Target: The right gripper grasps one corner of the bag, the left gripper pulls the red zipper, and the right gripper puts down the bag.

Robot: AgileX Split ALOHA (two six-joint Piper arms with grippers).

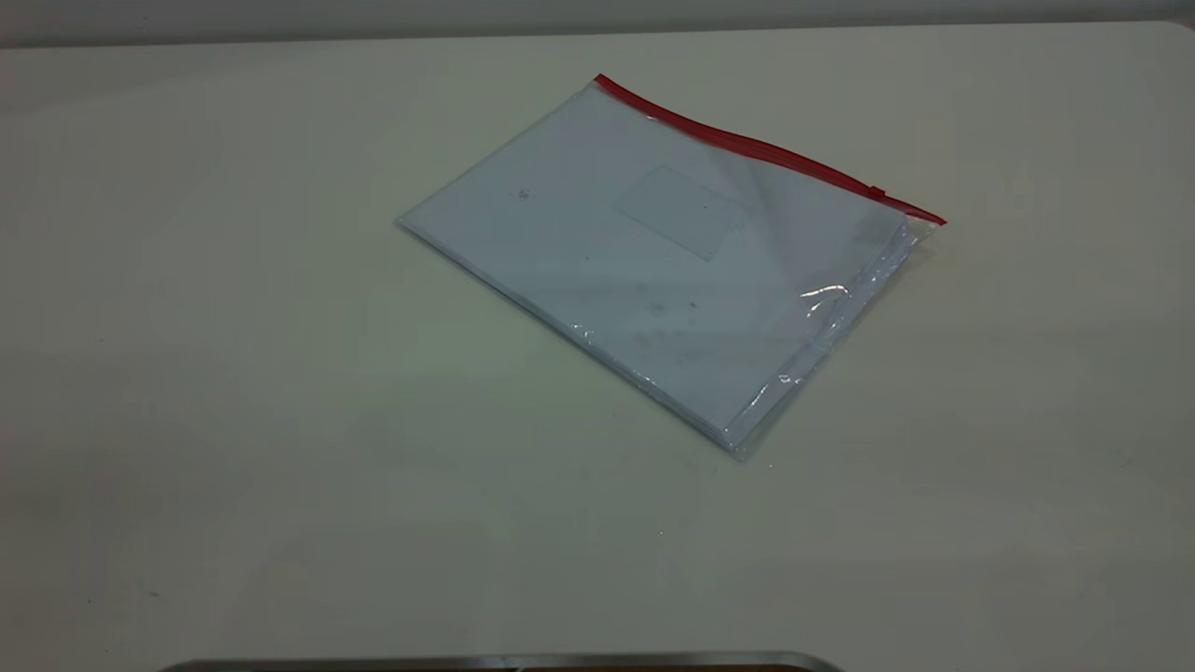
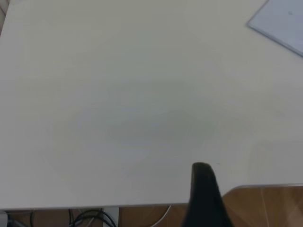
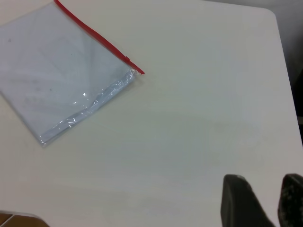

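Observation:
The bag (image 1: 653, 252) lies flat on the white table, right of centre, with white paper inside. The red zipper (image 1: 747, 145) runs along its far long edge, and its slider tab (image 1: 878, 191) sits near the right end. The corner of the bag (image 1: 934, 222) rests on the table. Neither gripper shows in the exterior view. In the right wrist view, my right gripper (image 3: 263, 182) is open and empty over bare table, well away from the bag (image 3: 61, 71) and its red-strip corner (image 3: 139, 72). My left gripper (image 2: 203, 177) hangs at the table's near edge, far from the bag (image 2: 284, 23).
The table's near edge (image 2: 142, 206) shows in the left wrist view, with cables and a wooden floor below it. A rounded table corner (image 3: 272, 14) lies beyond the bag in the right wrist view. A metal bar (image 1: 504, 662) runs along the bottom of the exterior view.

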